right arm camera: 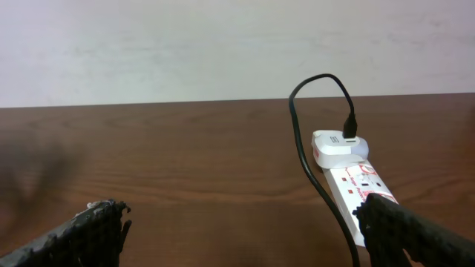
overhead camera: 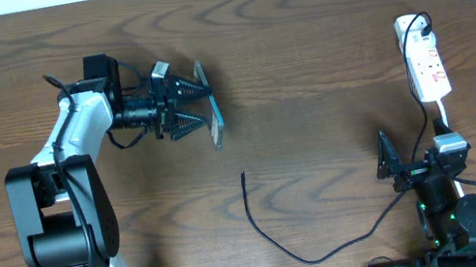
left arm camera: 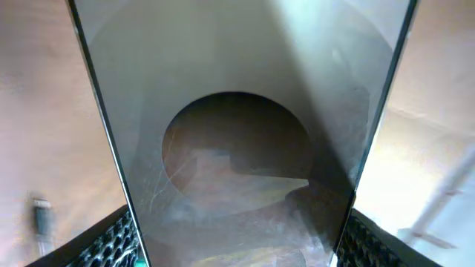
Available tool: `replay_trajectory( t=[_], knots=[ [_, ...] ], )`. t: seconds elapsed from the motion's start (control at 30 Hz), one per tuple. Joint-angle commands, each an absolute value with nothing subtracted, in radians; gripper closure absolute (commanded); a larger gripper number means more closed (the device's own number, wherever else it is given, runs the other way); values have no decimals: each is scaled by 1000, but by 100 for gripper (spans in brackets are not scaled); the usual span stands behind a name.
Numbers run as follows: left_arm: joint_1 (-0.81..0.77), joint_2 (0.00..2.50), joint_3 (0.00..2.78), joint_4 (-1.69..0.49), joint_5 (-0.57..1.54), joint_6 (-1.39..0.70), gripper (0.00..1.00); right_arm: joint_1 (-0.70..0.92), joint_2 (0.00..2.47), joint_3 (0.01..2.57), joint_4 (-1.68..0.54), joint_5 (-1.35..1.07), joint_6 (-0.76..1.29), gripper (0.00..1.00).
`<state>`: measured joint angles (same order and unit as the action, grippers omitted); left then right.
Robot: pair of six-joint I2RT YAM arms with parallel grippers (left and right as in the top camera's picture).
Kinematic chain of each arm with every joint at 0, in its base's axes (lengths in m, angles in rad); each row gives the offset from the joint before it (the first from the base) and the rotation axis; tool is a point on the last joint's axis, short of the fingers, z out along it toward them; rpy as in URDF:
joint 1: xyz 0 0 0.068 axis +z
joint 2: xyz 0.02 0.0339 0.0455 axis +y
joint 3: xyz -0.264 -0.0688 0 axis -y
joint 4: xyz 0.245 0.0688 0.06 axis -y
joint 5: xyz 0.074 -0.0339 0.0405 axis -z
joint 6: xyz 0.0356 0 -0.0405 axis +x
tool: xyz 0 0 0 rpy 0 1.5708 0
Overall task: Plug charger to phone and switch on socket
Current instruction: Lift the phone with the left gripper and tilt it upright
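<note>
**Phone in hand, cable not yet joined**

Nearest the robot's base, the charger (overhead camera: 283,248) lies in a loose curve on the wooden surface (overhead camera: 301,44). Its plug tip (overhead camera: 243,176) rests free, well apart from everything else. Just beside the cable's right-hand run sits the right claw (overhead camera: 387,161). Its wrist camera shows the fingers spread wide with nothing between them.

Farther out on the left, the left claw (overhead camera: 196,103) is clamped on the phone (overhead camera: 216,129) and holds it up on edge above the surface. In the left wrist view the glossy face fills the middle of the picture, and the plug tip shows only as a blur at the lower left.

Farthest away, on the right, lies the white power strip (overhead camera: 426,66). A black lead runs into a white adapter (right arm camera: 334,144) at its far end.

Judging by this, only the pick-up of the phone is done. The tip must be taken up and pushed into the phone's port, and the switch on the strip pressed. Whether that switch is already on cannot be told from these views.
</note>
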<state>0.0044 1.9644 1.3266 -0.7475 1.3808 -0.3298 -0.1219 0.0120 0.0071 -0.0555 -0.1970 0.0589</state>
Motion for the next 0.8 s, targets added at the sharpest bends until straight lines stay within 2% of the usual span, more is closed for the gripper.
replay_trajectory(
  t=[0.0, 0.17, 0.5, 0.77],
  knots=[
    [4, 1965, 1346, -719, 1552, -590, 92, -116, 9, 6, -60, -193, 47, 1],
    [4, 1965, 1346, -708, 1556, -741, 93, -116, 9, 6, -60, -193, 47, 1],
    [4, 1965, 1347, -702, 1560, -885, 93, -116, 9, 6, -60, -193, 47, 1],
    [4, 1965, 1349, -567, 1562, -1050, 93, -116, 9, 6, -60, -193, 47, 1]
  ],
)
